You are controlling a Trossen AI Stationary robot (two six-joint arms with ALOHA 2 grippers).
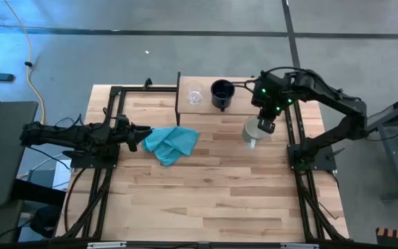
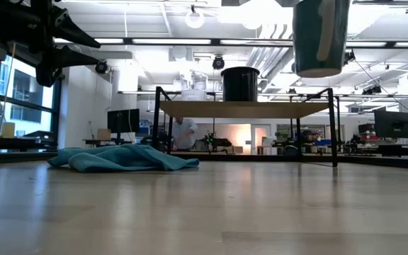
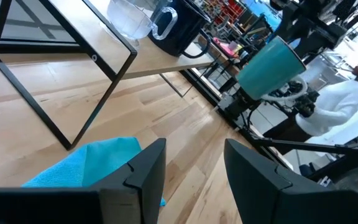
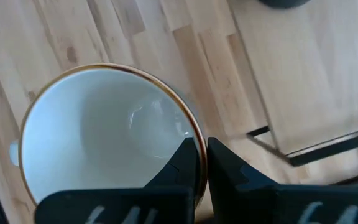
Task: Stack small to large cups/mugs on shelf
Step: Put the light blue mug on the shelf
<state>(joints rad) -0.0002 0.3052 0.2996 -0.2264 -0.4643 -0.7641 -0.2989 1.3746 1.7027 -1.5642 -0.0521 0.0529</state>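
Pinching pale mug's (image 4: 104,149) rim, right tool (image 4: 202,163).

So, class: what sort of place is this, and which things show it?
Probably a robotics lab or workshop: monitors on desks in the room behind, exposed ceiling pipes, and a wooden table between two robot arms.

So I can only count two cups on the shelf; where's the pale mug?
The pale mug hangs off the table in the right gripper's fingers, right side of the high view, just in front of the shelf's right end.
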